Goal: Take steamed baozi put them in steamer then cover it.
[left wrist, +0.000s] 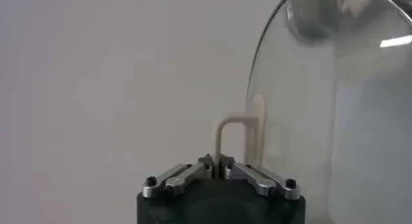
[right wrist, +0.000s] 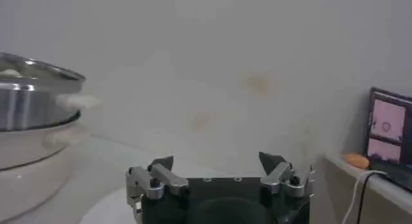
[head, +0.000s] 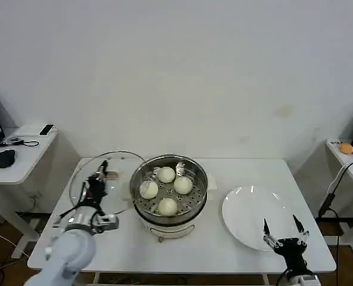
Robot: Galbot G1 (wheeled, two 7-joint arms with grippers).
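left gripper [head: 99, 179] pinches the beige handle [left wrist: 226, 139] of the cover [head: 105, 179], lifted and tilted beside the steamer [head: 169, 192] at table [head: 212, 244] centre, four baozi [head: 166, 174] inside. right gripper [head: 282, 233], fingers spread, hovers over the plate [head: 248, 211] near the front right corner.

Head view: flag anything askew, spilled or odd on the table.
Nothing spilled. All four steamed baozi sit in the steamer. The cover stands tilted left of it, handle pinched by the left gripper. Right gripper hangs open over the white plate.
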